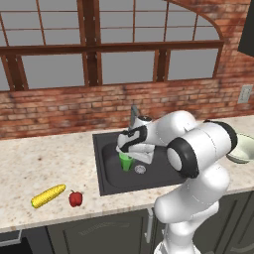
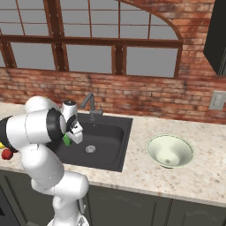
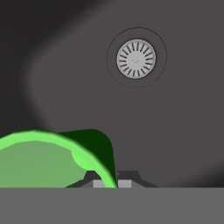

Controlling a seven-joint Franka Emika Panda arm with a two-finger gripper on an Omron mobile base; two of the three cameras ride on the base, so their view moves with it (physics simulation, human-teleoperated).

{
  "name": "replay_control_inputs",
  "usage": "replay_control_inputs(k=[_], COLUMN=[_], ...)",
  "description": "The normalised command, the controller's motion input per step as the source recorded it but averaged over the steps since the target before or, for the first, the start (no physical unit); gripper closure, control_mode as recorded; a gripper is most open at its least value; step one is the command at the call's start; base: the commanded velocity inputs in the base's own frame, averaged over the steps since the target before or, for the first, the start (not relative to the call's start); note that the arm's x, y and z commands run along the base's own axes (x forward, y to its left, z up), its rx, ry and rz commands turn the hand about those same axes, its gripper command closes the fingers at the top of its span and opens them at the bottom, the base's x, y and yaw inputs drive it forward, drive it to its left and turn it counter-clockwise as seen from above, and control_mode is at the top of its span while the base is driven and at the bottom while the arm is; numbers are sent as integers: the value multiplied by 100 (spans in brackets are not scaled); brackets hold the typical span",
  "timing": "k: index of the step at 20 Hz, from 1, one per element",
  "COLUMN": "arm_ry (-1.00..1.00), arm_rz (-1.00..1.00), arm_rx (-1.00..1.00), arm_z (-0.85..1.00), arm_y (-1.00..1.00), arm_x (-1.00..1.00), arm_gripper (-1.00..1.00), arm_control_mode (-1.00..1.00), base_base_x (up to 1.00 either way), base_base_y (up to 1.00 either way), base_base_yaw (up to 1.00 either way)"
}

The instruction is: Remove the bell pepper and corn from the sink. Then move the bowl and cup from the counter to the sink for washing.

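Bright green is seen at the centre of the left base view, where one cup (image 1: 126,161) is held upright under the gripper (image 1: 130,155), low inside the dark sink (image 1: 106,168). In the hand view the cup rim (image 3: 52,144) fills the lower left of the frame, and the two fingertips (image 3: 124,178) are seen pinched on its wall, one on either side; the cup is thus gripped at the rim. One round silver drain (image 3: 136,58) is seen in the upper right of that frame, on the sink floor, apart from the cup. Whether the cup base touches the floor cannot be told.

In the right base view the cup (image 2: 66,140) shows as a green patch at left of centre, partly hidden by the arm, over the sink (image 2: 110,132). One grey faucet (image 2: 90,106) stands at the basin's back edge.

One corn cob (image 1: 48,195) and one red bell pepper (image 1: 75,198) lie just beside each other on the counter (image 1: 44,158), at the lower left of the left base view. One pale bowl (image 2: 170,151) rests on the counter (image 2: 207,172) at right of centre in the right base view, well apart from the sink.
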Motion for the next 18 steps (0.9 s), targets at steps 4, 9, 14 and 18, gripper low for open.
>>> replay_control_inputs(k=[4,9,14,18], arm_ry=[0,-3,-3,0], arm_rz=[-8,-7,-3,-2], arm_rx=[0,0,0,0], arm_z=[-7,-6,-9,-11], arm_y=[4,4,6,5], arm_x=[11,9,8,11], arm_gripper=[100,100,100,100], arm_control_mode=[-100,-100,-100,-100], base_base_x=[0,0,0,0], base_base_y=[0,0,0,0], base_base_yaw=[0,0,0,0])
